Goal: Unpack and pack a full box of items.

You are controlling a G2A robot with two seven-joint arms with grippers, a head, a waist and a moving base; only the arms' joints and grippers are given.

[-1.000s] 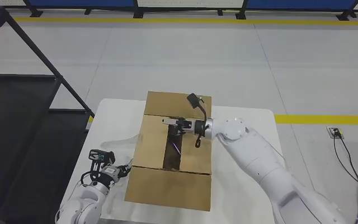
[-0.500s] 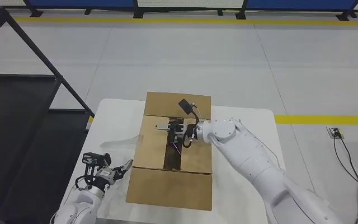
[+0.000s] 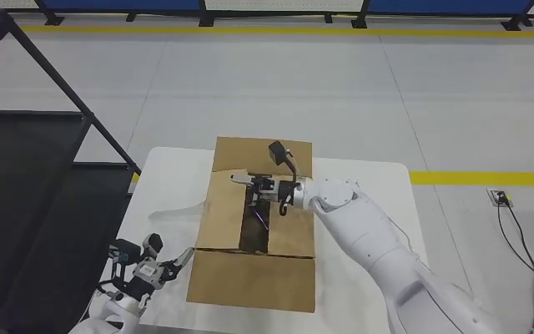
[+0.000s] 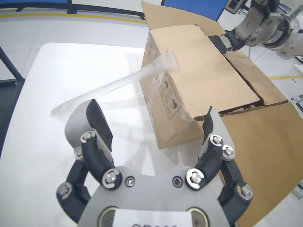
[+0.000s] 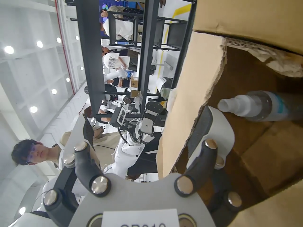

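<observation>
Gaping brown cardboard box [image 3: 250,280], tape [image 4: 118,85] trailing

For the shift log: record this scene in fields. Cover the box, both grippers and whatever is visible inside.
box: cardboard, on the white table, top partly open
right gripper: open, straddling the raised flap, one finger inside the box
left gripper: open, empty, over the table by a box corner
inside: clear bottle with a white top
tape strip: clear, loose, hanging off the box's side
</observation>
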